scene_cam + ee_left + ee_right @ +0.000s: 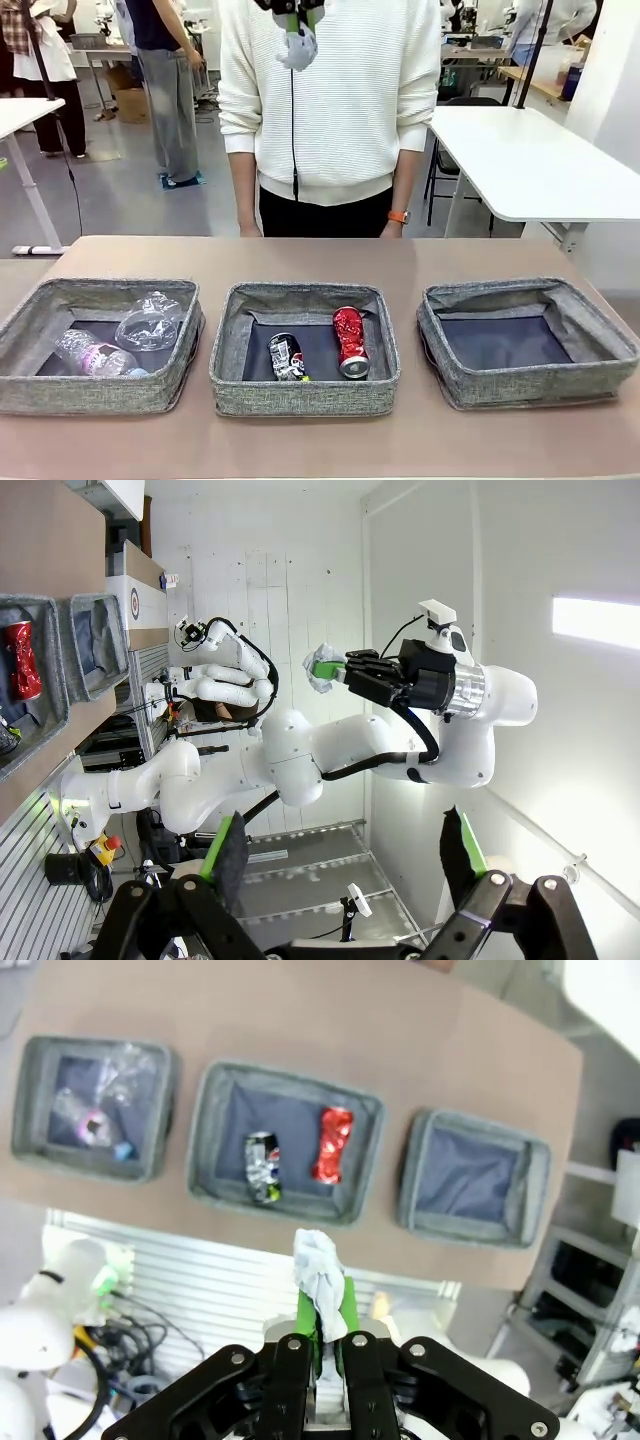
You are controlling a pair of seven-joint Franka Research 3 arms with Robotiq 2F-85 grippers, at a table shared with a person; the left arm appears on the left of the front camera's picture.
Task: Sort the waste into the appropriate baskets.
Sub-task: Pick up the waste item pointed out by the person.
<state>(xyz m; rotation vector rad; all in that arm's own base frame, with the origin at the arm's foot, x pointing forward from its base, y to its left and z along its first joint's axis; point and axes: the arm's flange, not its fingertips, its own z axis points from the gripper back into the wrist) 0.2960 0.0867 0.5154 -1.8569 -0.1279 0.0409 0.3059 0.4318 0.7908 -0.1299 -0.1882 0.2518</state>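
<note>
Paper ball (320, 1265) in right gripper (326, 1332)

A person in a white ribbed sweater (330, 95) and dark trousers stands at the far edge of the brown table (320, 258), wearing an orange watch (399, 217) on one wrist. Behind, 2 white tables (530, 160) flank the room, with a black chair (440, 165) near the one on the picture's right. More people (165, 80) stand farther back.

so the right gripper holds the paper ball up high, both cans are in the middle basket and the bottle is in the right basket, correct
Not quite: the bottle lies in the left basket, as the front view shows. The right basket holds nothing. The rest stands.
</note>
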